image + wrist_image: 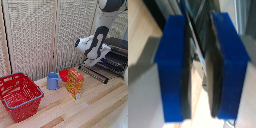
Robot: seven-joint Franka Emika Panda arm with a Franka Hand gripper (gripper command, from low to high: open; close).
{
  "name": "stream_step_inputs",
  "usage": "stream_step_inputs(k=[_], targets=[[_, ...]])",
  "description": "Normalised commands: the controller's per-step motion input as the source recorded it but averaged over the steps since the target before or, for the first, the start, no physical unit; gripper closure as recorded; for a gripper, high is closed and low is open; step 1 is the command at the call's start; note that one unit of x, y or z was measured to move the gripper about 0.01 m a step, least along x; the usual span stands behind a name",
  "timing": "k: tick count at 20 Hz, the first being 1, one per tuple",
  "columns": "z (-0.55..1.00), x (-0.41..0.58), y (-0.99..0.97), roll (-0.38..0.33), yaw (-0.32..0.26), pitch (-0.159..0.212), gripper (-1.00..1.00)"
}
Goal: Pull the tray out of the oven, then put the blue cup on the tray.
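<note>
Tray [94, 73] juts from oven [116, 56] mouth, sloping toward table. Gripper [198, 70] right at oven front above tray; blue fingers [173, 70] straddle thin wire edge, narrow gap showing, grip uncertain. Blue cup [53, 80] well clear of oven, beside orange box [75, 83]; red basket [20, 95] farther off.

Cup [53, 80] between basket [20, 96] and box [75, 83]; bowl [63, 75] behind; oven [116, 55] at exterior view's right.
</note>
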Motion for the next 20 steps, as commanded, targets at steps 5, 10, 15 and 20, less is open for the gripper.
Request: stream_step_inputs(k=[5, 10, 15, 20], targets=[[-0.09, 0.444, 0.74, -0.02, 0.0, -0.137, 1.0], [-0.21, 0.411, 0.93, -0.02, 0.0, -0.044, 1.0], [-0.24, 0.429, 0.91, 0.002, 0.0, 0.001, 1.0], [-0.12, 0.24, 0.35, 0.027, 0.015, 0.03, 1.0]])
